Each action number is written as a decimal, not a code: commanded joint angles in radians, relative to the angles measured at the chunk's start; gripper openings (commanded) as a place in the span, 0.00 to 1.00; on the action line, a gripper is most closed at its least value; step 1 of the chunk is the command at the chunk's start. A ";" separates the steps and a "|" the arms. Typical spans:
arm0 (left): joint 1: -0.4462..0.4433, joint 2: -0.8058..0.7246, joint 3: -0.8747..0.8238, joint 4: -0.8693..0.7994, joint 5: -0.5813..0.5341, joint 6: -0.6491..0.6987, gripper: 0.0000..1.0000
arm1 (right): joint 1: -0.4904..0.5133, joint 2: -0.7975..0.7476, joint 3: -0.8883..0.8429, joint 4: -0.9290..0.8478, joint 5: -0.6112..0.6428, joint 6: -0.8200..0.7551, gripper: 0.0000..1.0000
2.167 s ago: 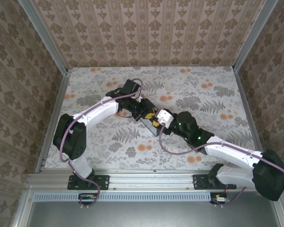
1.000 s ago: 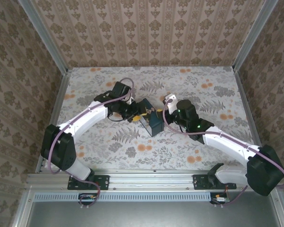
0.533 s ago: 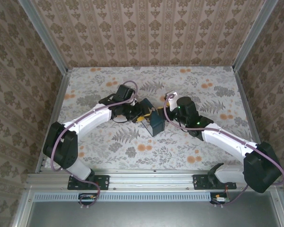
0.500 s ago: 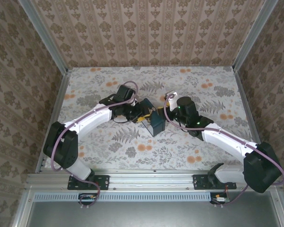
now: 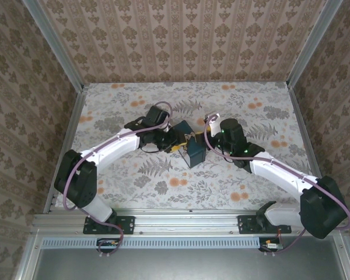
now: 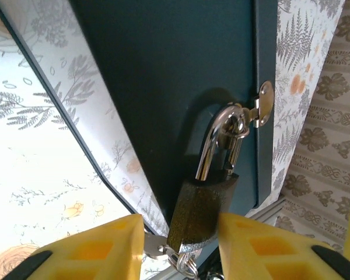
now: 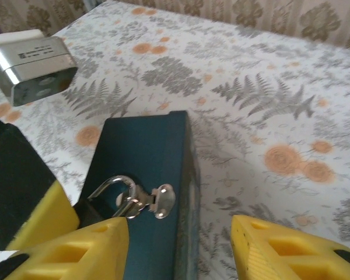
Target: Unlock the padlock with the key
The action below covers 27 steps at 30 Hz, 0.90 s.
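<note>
- The small dark bronze metal padlock [image 6: 201,213] hangs against the flat face of the dark blue box [image 6: 181,58]. In my left wrist view its body is at the bottom.
- Its curved silver shackle [image 6: 213,146] is hooked through the little silver metal hasp [image 6: 261,108] at the box's edge, and looks popped open.
- A thin silver ring [image 6: 185,267] pokes out at the padlock's bottom end. Can't tell whether a key is in there, it's cut off by the frame.
- My left hand [image 6: 179,224] has its chunky yellow fingers [image 6: 87,251] on either side of the padlock body. One looks right up against it and the other has a sliver of gap, so honestly can't tell if I'm pinching it or just framing it.
- My right hand [image 7: 179,227] sits on the other side of the box [image 7: 146,151], fingers spread wide with nothing between the pads, looking at the hasp [image 7: 160,201].
- From above, the box [image 5: 193,153] sits mid-way across the floral-print bench [image 5: 233,105], with both arms meeting at it.
</note>
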 commanded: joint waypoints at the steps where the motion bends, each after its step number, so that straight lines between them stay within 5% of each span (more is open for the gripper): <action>1: -0.002 -0.019 0.022 -0.026 -0.001 0.000 0.41 | -0.003 0.056 0.040 -0.055 -0.104 0.065 0.47; 8: 0.010 -0.003 0.018 0.012 0.016 0.019 0.40 | -0.014 0.153 0.112 -0.126 -0.126 0.164 0.27; 27: 0.018 0.031 0.117 0.017 0.097 0.063 0.37 | -0.015 0.251 0.169 -0.192 -0.208 0.170 0.20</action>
